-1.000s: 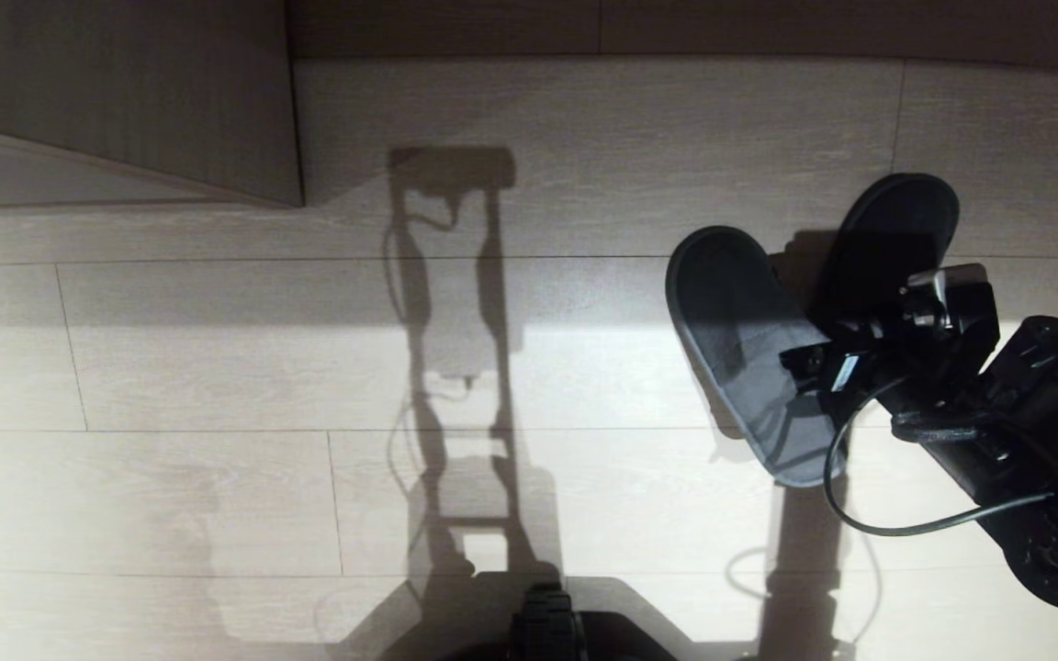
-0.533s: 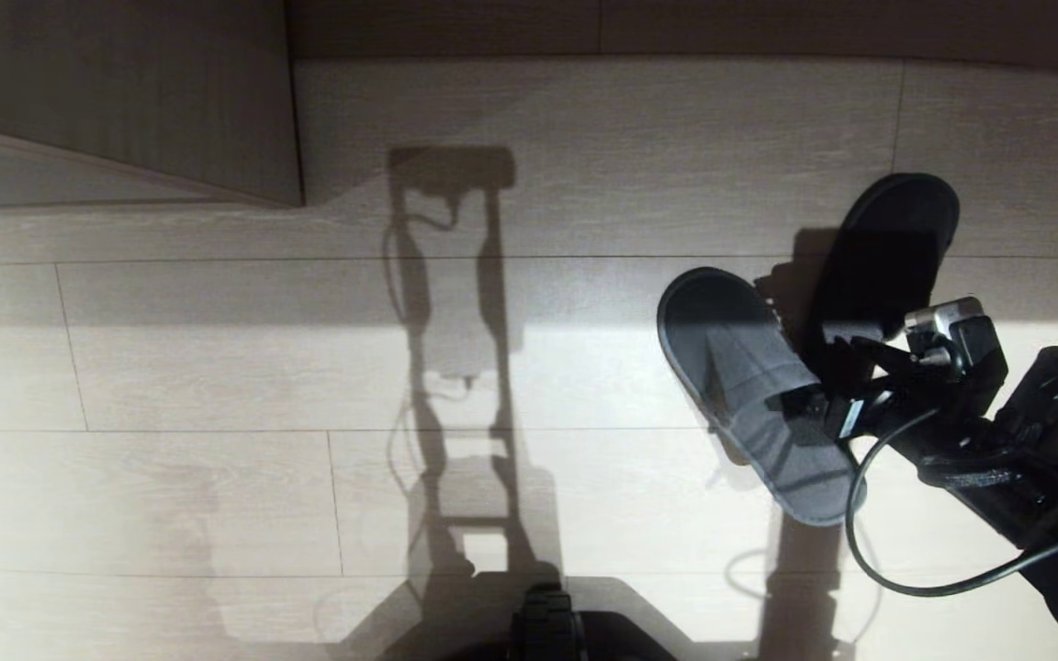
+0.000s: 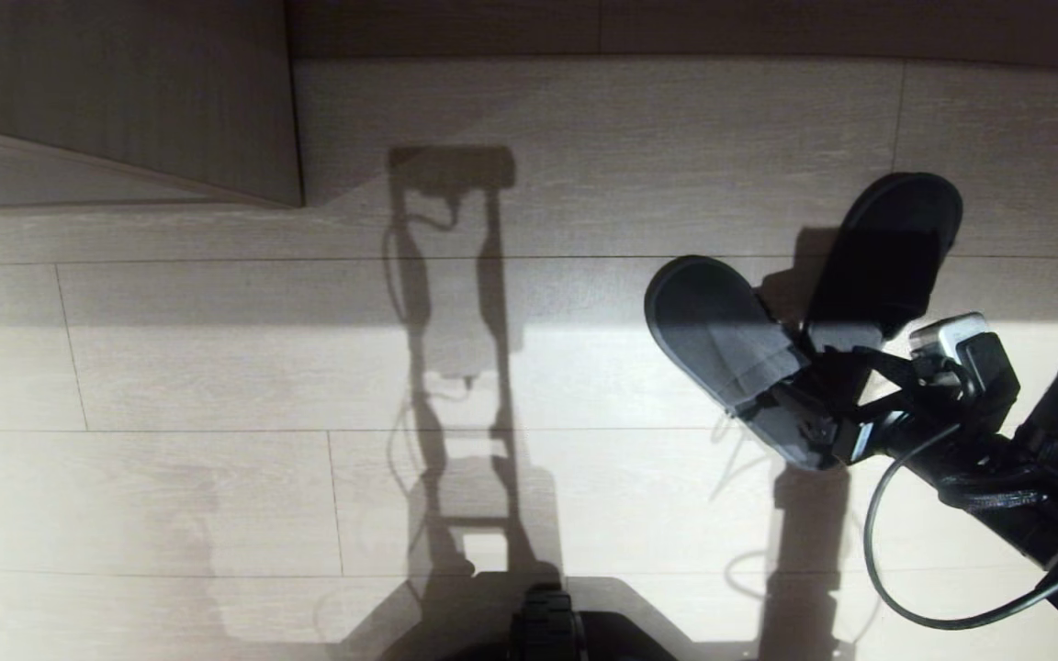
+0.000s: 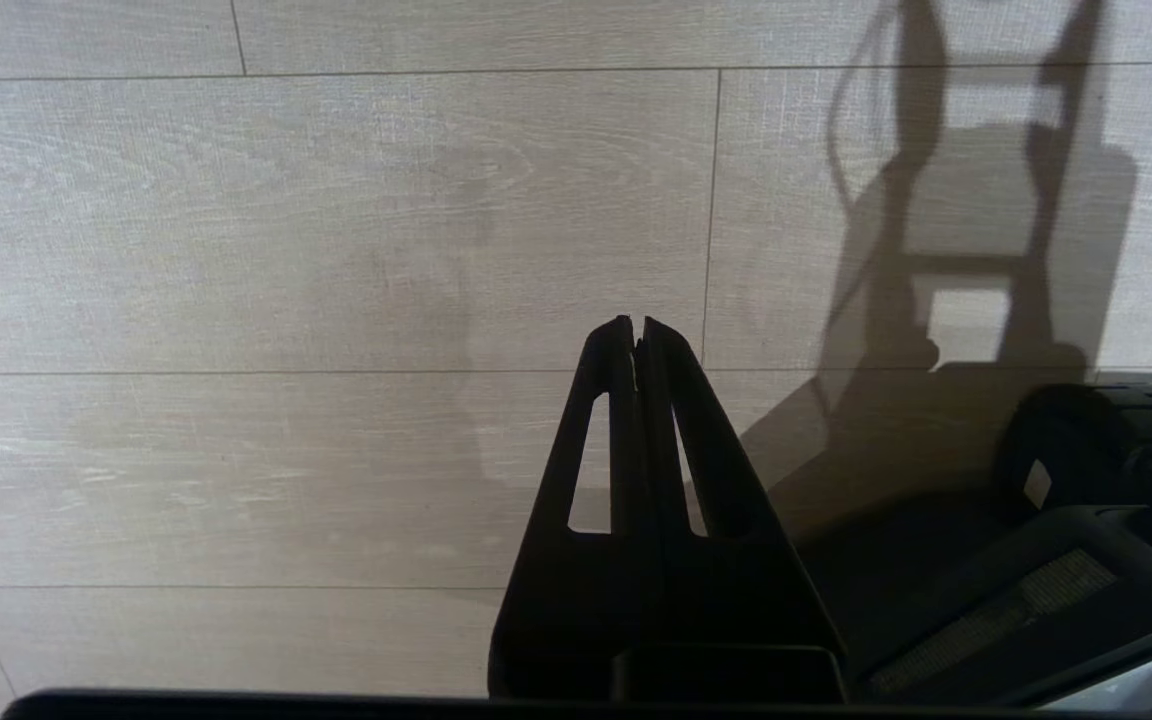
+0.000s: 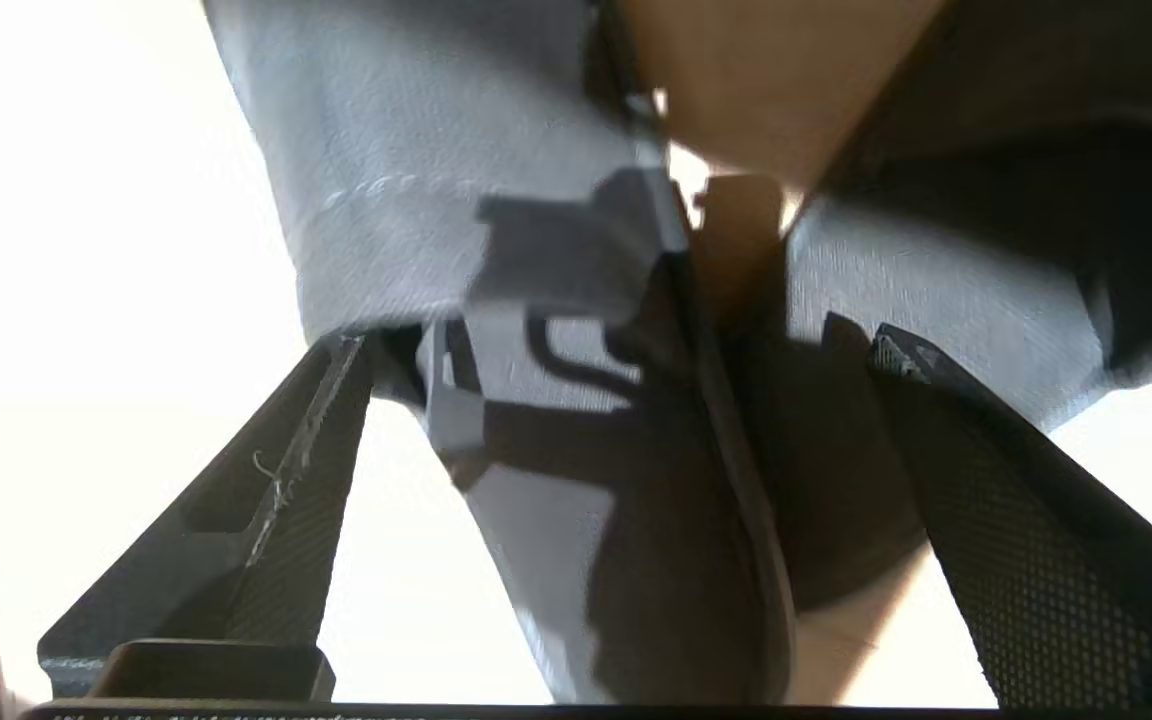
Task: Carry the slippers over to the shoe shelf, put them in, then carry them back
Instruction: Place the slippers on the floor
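slippers: the dark pair (image 3: 804, 312) lies on the floor at the right of the scene, toes pointing far and fanned apart, heels converging toward the robot; that meeting of the heels is probably what lets one gripper take both at once.
left slipper: (image 3: 731, 353) lies flat on the boards, its heel in front of the gripper.
right slipper: (image 3: 892, 248) lies in shadow, farther away, angled to the right.
right gripper: (image 5: 626, 440) its jaws stand wide, one outside each slipper's inner heel area, with both uppers between them; nothing is pinched, so it is spread, not gripping. In the head view it (image 3: 837, 404) sits at the heels.
judgement: whether this is a release or the start of a pick-up cannot be told from here.
floor: (image 3: 217, 386) pale wood planks, sunlit near, shaded far.
cabinet corner: (image 3: 125, 101) wood-grain unit at the far left, well apart from the slippers; no shelf opening shows.
left gripper: (image 4: 636, 335) closed, empty, hanging parked over bare floor beside the robot's base (image 4: 1086, 520).
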